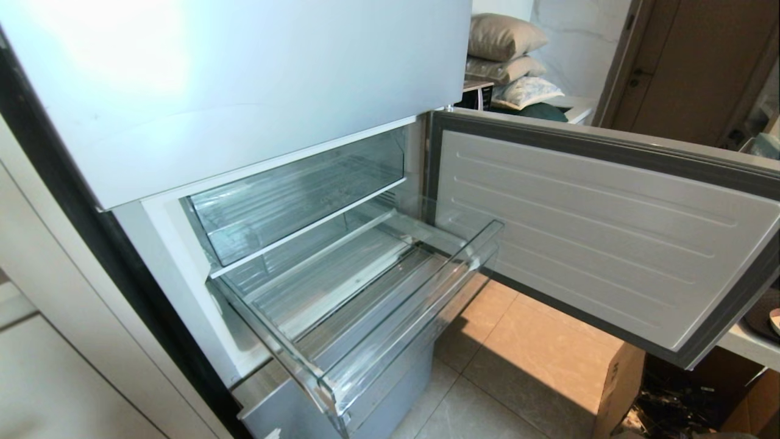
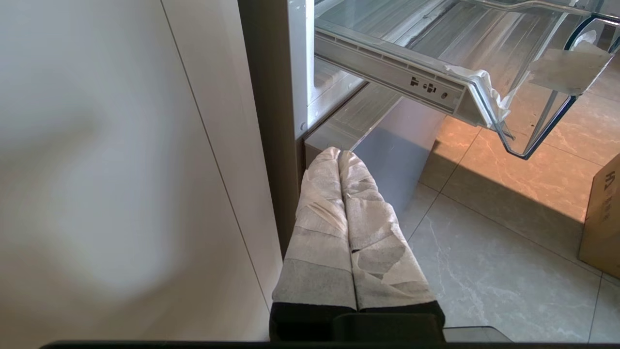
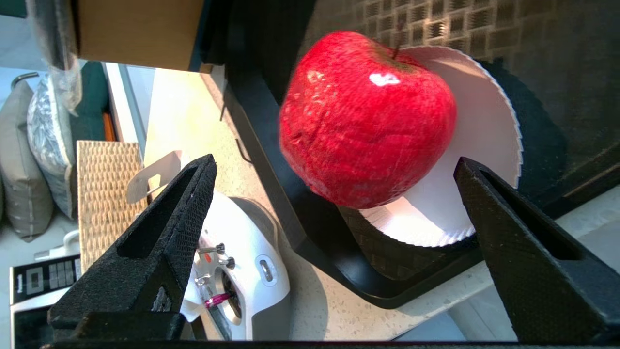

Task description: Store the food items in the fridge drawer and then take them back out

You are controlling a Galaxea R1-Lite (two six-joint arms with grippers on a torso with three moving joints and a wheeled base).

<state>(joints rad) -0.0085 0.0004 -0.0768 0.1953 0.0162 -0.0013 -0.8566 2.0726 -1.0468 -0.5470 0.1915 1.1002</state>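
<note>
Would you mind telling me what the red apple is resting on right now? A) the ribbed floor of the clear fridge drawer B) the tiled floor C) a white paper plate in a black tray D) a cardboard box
C: in the right wrist view the red apple sits on a white paper plate in a black tray, ahead of the open right hand; the fridge drawer holds nothing.

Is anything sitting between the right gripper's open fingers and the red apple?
No. In the right wrist view the right gripper stands open, and the red apple on its white paper plate lies beyond with nothing between.
</note>
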